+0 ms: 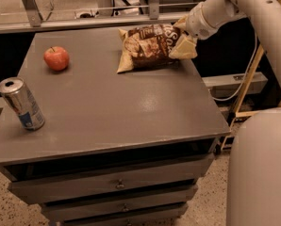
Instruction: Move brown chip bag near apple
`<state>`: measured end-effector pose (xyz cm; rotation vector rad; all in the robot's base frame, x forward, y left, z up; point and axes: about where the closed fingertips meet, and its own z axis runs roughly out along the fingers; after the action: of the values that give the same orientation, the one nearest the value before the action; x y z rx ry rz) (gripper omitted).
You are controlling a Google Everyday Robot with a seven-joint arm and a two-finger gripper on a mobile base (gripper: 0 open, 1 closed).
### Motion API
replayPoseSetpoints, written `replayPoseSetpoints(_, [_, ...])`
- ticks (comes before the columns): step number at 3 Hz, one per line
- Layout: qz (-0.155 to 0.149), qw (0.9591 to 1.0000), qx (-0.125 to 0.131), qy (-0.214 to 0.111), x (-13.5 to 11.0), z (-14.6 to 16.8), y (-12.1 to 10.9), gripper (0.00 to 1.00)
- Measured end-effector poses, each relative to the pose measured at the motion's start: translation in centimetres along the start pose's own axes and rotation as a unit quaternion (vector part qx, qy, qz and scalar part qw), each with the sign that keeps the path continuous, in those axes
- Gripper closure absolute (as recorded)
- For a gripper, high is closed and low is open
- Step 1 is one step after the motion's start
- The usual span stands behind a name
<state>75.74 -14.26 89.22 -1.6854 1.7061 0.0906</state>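
Note:
The brown chip bag [147, 47] lies on the far right part of the grey table [112, 102], its tan edges showing. The red apple [56, 58] sits at the far left of the table, well apart from the bag. My gripper [184, 42] comes in from the upper right on the white arm [225, 6] and is at the bag's right end, touching or overlapping its edge. The contact itself is hidden by the gripper body.
A silver and blue can [21, 103] stands upright near the table's left front edge. Drawers [117, 185] sit under the tabletop. A metal rail [84, 22] runs behind the table. My white base [260, 168] is at the lower right.

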Motion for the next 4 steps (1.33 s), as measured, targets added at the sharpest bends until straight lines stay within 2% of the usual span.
replayPoseSetpoints(2, [0.000,1.0000,-0.008,-0.002,-0.31,0.42,0.04,0.88])
replayPoseSetpoints(3, [0.000,0.9999,-0.011,-0.003,-0.35,0.80,0.14,1.00])
replayPoseSetpoints(4, [0.000,0.9999,-0.011,-0.003,-0.35,0.82,0.14,1.00])
